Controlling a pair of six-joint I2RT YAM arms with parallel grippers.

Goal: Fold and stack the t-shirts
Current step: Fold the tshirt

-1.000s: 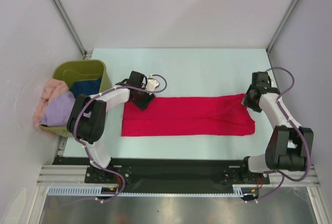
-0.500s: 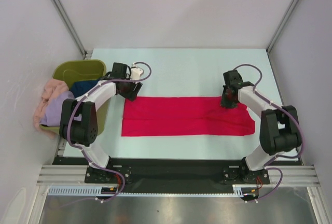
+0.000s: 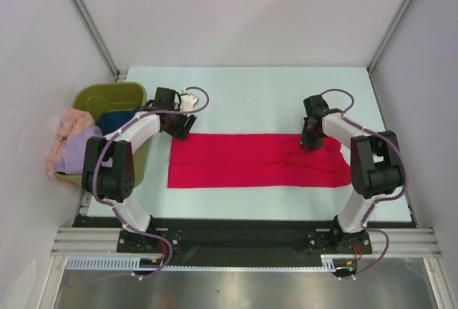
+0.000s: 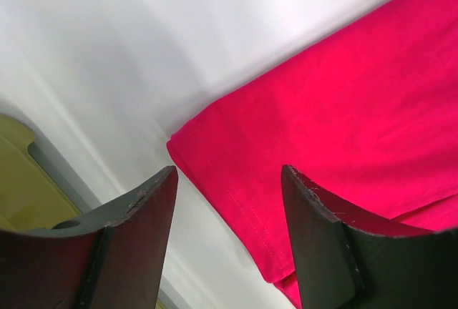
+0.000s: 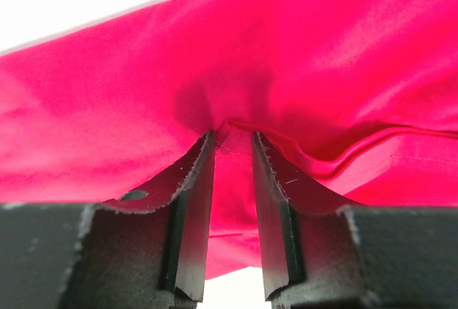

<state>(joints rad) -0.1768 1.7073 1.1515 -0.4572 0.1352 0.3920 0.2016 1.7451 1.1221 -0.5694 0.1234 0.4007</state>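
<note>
Right wrist: right claw (image 5: 232,137) narrow, pinching red tee (image 5: 107,101) fold; left claw (image 4: 227,173) wide, tee corner directly beneath; long axis runs claw-to-claw.

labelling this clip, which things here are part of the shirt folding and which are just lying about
Part of the job: red shirt, lavender shirt, peach shirt, dark blue shirt.
Just there: green tub, table.
</note>
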